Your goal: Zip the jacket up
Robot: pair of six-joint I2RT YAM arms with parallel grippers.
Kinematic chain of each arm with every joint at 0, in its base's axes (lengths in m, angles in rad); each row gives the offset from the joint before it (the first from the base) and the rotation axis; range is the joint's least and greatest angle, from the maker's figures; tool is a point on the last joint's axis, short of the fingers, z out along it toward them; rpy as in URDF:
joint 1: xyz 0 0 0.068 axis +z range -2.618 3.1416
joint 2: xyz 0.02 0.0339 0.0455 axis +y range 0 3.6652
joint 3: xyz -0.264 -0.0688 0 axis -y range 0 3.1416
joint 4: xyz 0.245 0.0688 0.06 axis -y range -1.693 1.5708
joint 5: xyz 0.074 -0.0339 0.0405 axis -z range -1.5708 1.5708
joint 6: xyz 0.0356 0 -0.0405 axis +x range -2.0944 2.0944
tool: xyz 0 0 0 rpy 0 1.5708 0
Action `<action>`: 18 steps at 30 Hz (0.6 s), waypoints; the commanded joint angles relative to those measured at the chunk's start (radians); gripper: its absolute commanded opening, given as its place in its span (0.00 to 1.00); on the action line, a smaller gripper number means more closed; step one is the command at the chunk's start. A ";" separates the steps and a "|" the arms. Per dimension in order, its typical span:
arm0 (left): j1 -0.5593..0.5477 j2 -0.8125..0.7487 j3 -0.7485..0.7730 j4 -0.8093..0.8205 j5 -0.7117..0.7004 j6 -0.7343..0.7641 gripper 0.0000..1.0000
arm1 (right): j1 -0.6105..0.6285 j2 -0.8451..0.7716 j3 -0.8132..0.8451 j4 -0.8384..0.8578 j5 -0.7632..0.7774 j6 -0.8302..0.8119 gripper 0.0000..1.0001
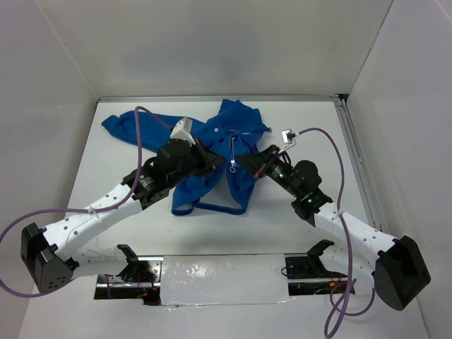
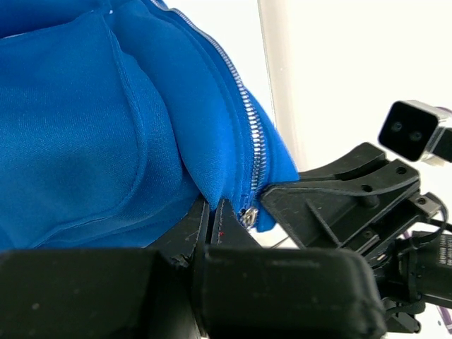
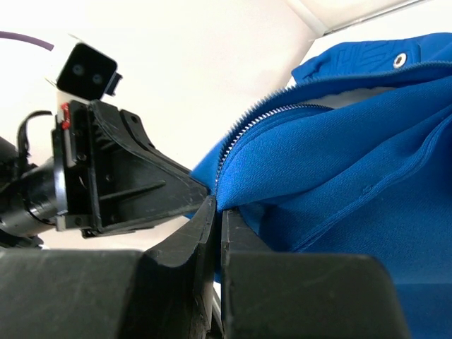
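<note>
well, jacket (image 1: 244,123): one, royal blue, soft matte knit cloth, rumpled in a heap at the middle of the desk (image 1: 99,176), nearer its far edge; one sleeve trails toward the far left corner.
lining: a pale strip (image 3: 357,95) shows inside the open collar.
zipper: one, its fine pale metal teeth (image 2: 251,134) run in a curved row along the blue front edge; a small silvery pull (image 1: 232,168) hangs between the two arms.
snap stud: one, round and shiny (image 3: 400,61), on the collar flap.
seams: a raised, curved pocket seam (image 2: 141,141) crosses the smooth front panel.
pincers: two, black hard plastic with flat tapering fingers.
left pincer (image 1: 217,161): clenched, grasping the jacket's front edge right at the bottom end of the teeth.
right pincer (image 1: 244,161): clenched too, grasping the facing edge of the jacket just beside its row of teeth.
jacket relative to pincers: the cloth rises from both sets of fingertips; the two tips stand nearly nose to nose, close beside each other, with the front opening between them.
wrist cameras: two, small pale boxes; one (image 2: 409,131) sits on the right wrist.
cables: two, purple and looping, one per arm (image 1: 141,120).
desk surface: white, smooth, flat.
</note>
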 commanded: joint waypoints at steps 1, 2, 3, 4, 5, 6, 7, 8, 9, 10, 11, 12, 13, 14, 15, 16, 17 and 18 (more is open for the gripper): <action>-0.012 -0.025 -0.015 0.058 0.013 0.002 0.00 | 0.002 -0.016 0.042 0.115 -0.011 0.033 0.00; -0.012 -0.025 -0.013 0.056 0.012 -0.003 0.00 | 0.000 -0.016 0.036 0.122 -0.010 0.038 0.00; -0.012 -0.028 -0.015 0.052 0.012 -0.001 0.00 | -0.001 -0.016 0.036 0.122 -0.005 0.041 0.00; -0.012 -0.029 -0.016 0.052 0.010 -0.001 0.00 | -0.003 -0.017 0.036 0.118 0.004 0.050 0.00; -0.013 -0.031 -0.018 0.052 0.010 0.000 0.00 | -0.001 -0.021 0.033 0.115 0.012 0.061 0.00; -0.013 -0.034 -0.021 0.053 0.012 0.000 0.00 | -0.004 -0.024 0.034 0.109 0.026 0.064 0.00; -0.013 -0.037 -0.024 0.053 0.015 0.000 0.00 | -0.004 -0.025 0.036 0.100 0.033 0.068 0.00; -0.013 -0.040 -0.029 0.061 0.021 0.002 0.00 | -0.004 -0.025 0.039 0.093 0.033 0.058 0.00; -0.013 -0.045 -0.030 0.064 0.026 0.006 0.00 | -0.003 -0.025 0.042 0.087 0.046 0.058 0.00; -0.015 -0.048 -0.032 0.067 0.032 0.008 0.00 | -0.001 -0.022 0.045 0.080 0.049 0.053 0.00; -0.013 -0.051 -0.038 0.073 0.039 0.014 0.00 | 0.000 -0.019 0.048 0.076 0.053 0.043 0.00; -0.013 -0.060 -0.042 0.090 0.056 0.020 0.00 | 0.003 -0.013 0.051 0.072 0.075 0.038 0.00; -0.013 -0.064 -0.047 0.101 0.067 0.026 0.00 | 0.014 -0.008 0.057 0.067 0.084 0.029 0.00; -0.013 -0.068 -0.056 0.110 0.076 0.032 0.00 | 0.019 -0.002 0.059 0.072 0.086 0.010 0.00; -0.015 -0.074 -0.058 0.122 0.089 0.045 0.00 | 0.020 0.008 0.057 0.081 0.084 0.006 0.00; -0.013 -0.074 -0.056 0.124 0.093 0.052 0.00 | 0.023 0.016 0.051 0.114 0.067 -0.005 0.00; -0.013 -0.071 -0.053 0.113 0.092 0.054 0.00 | 0.026 0.025 0.048 0.133 0.055 -0.004 0.00; -0.013 -0.071 -0.052 0.110 0.095 0.059 0.00 | 0.026 0.030 0.046 0.150 0.046 -0.002 0.00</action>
